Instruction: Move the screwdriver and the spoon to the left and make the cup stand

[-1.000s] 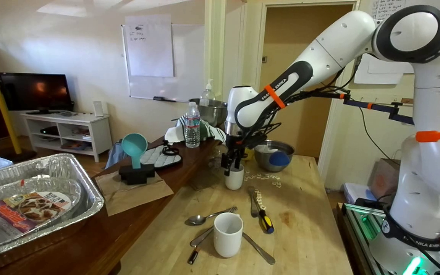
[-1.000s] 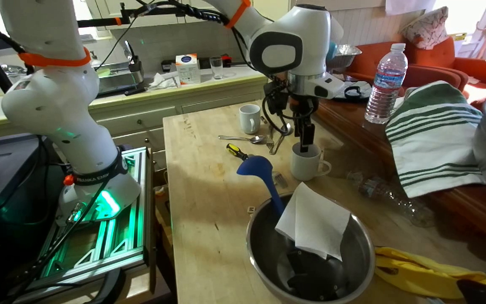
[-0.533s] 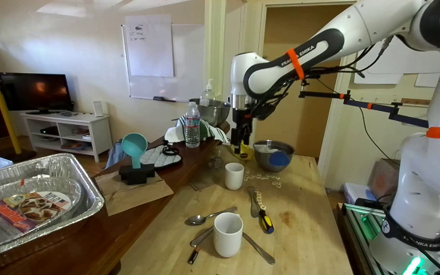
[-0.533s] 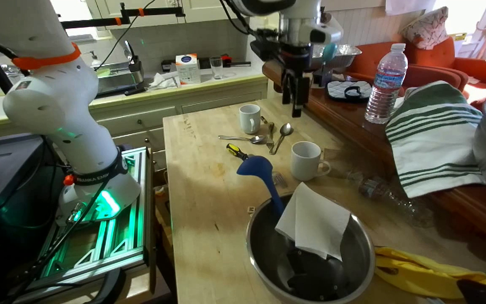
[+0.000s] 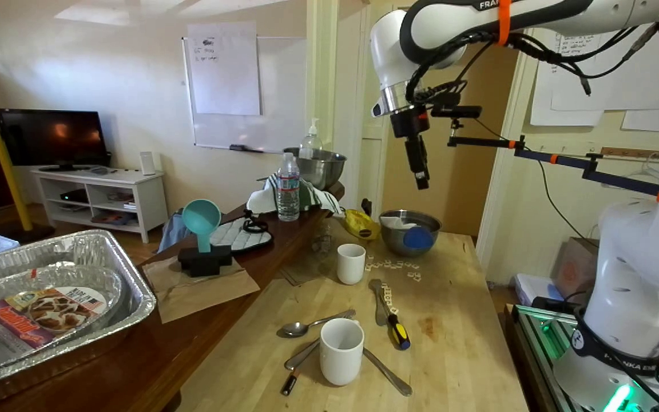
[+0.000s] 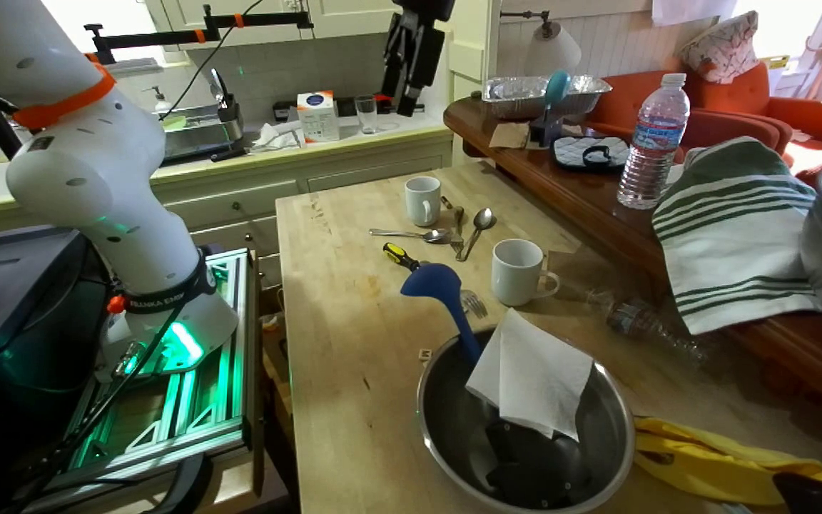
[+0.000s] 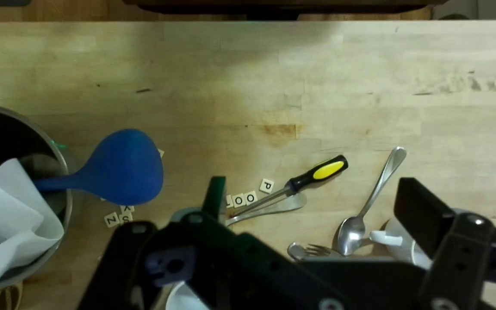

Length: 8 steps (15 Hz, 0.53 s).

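From where I'm standing that bowl (image 6: 450, 401) is pretty shiny metal, with matt, creased paper (image 6: 534, 378) in it and a smooth, plastic-looking ladle (image 6: 432, 280) poking out. Wood tabletop (image 6: 354, 328) under the bowl, kinda satin. Near the bowl, the cup (image 6: 515, 275): smooth, glossy, ceramic-looking. Farther from it, the screwdriver (image 7: 294, 185): plastic-looking handle, dull metal shaft. Plus a polished metal spoon (image 7: 370, 201).

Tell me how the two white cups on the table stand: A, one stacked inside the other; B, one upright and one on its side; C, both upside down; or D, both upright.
D: in an exterior view, the nearer cup and the farther cup sit apart, each base down with its open end up.
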Each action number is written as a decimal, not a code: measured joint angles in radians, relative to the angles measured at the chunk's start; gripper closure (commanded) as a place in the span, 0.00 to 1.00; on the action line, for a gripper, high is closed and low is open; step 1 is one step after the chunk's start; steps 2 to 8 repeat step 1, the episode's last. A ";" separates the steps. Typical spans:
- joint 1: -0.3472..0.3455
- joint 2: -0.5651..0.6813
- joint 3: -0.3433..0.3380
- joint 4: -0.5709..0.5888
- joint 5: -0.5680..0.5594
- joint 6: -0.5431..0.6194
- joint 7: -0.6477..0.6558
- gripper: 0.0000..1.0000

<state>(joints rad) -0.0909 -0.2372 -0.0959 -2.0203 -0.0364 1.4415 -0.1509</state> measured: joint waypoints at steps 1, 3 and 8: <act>0.000 -0.006 0.000 0.005 0.000 -0.017 0.000 0.00; 0.000 -0.006 0.000 0.005 0.000 -0.017 0.000 0.00; 0.000 -0.006 0.000 0.005 0.000 -0.017 0.000 0.00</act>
